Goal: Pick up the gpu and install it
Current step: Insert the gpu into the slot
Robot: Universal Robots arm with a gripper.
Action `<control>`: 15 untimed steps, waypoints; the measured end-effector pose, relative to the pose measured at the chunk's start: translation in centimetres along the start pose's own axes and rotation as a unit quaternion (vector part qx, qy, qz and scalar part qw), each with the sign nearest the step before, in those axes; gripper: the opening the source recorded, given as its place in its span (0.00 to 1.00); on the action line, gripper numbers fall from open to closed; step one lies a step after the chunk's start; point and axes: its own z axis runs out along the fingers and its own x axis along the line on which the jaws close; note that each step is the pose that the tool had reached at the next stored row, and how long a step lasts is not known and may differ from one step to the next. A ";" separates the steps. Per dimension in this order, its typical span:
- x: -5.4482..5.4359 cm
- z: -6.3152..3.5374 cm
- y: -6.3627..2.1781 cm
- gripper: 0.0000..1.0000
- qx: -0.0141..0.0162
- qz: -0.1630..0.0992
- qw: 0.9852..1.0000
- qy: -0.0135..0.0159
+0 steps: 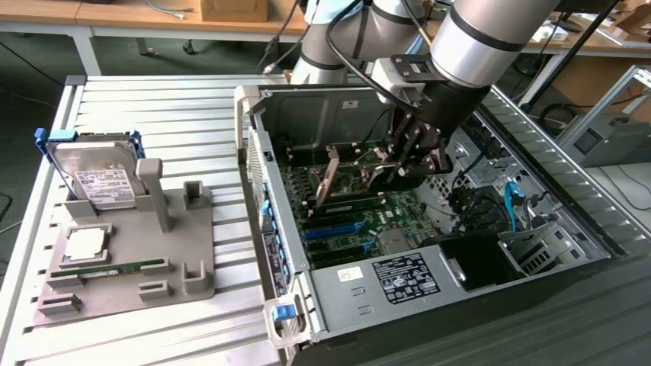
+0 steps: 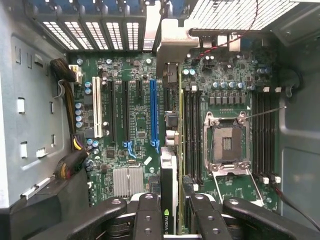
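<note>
The gpu (image 1: 351, 181) hangs inside the open computer case, held on edge just above the motherboard (image 1: 351, 221), with its metal bracket end toward the case's rear wall. My gripper (image 1: 404, 164) is shut on it from above. In the wrist view the gpu (image 2: 170, 175) appears edge-on between my black fingers (image 2: 148, 215), its green-logo label near the grip. It runs along the board between the blue expansion slot (image 2: 153, 115) and the memory slots (image 2: 192, 135). Whether its edge touches a slot I cannot tell.
The case's walls (image 1: 267, 164) and drive bay (image 1: 489, 263) hem in the arm. An empty processor socket (image 2: 227, 142) lies beside the card. On the exterior view's left, a grey fixture (image 1: 133, 259) holds a hard drive (image 1: 97, 171), a processor (image 1: 84, 242) and a memory stick (image 1: 112, 268).
</note>
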 end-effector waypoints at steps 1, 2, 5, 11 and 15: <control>0.0 0.07 0.00 0.27 0.000 0.000 1.000 0.000; 0.0 0.07 0.00 0.27 0.000 0.000 1.000 0.000; 0.0 0.07 0.00 0.27 0.000 0.000 1.000 0.000; 0.1 0.96 -0.03 0.27 0.000 -0.001 1.000 0.000; 0.2 1.84 -0.06 0.27 0.000 -0.001 1.000 0.000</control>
